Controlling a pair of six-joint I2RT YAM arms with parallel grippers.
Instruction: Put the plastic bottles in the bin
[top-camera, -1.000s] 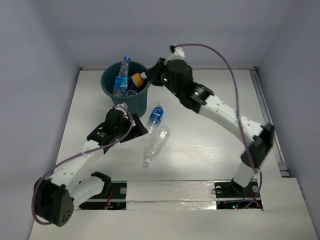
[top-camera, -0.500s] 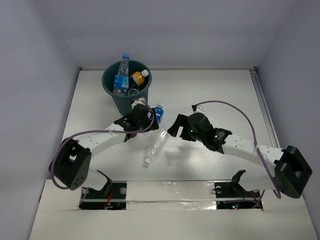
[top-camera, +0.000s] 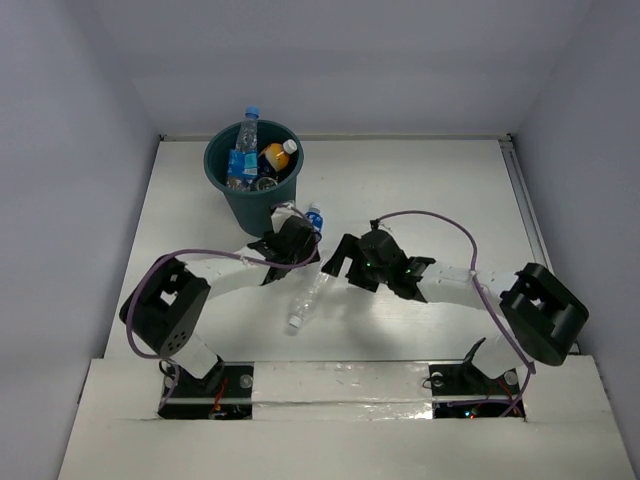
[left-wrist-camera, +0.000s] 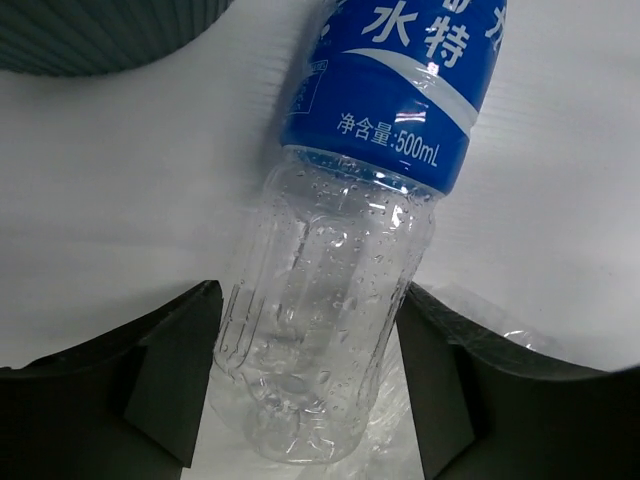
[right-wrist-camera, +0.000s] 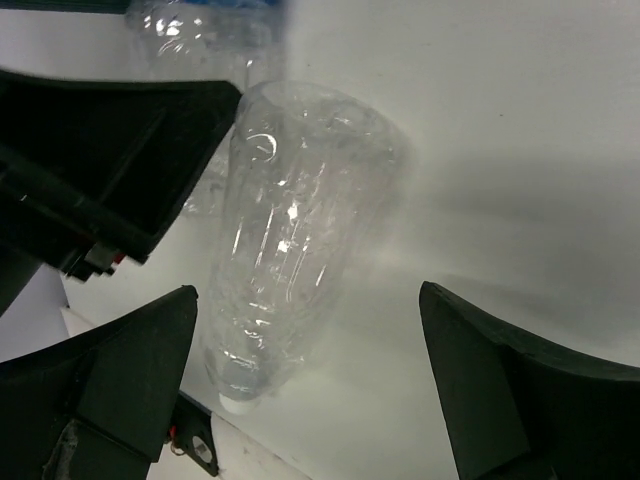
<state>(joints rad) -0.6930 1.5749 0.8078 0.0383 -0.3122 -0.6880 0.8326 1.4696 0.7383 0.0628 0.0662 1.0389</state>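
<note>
— Where are the bottles to be found?

— Several are seen inside the bin (top-camera: 250, 205), which is stood at the far left of the desk (top-camera: 430, 190). An upright bottle (top-camera: 245, 145) with a blue cap is raised above the rim, an orange bottle (top-camera: 274, 158) is leaned beside it, and clear plastic is glimpsed lower down. Two more are laid on the desk.

— Which two?

— A blue-label bottle (top-camera: 312, 222) (left-wrist-camera: 390, 100) is laid just in front of the bin, with its cap pointed away from the arms. A clear bottle (top-camera: 310, 295) (right-wrist-camera: 290, 240) is laid nearer the arms, with its white cap turned toward the near edge. Their bases are set close together.

— How are the jaws held?

— The left jaws are placed astride the bare lower body of the blue-label bottle, with one finger (left-wrist-camera: 180, 370) close against each side. Whether the bottle is squeezed cannot be told, and it is seen lying on the desk. The right jaws are spread wide around the clear bottle, with a gap seen on either side, so nothing is grasped there.
</note>
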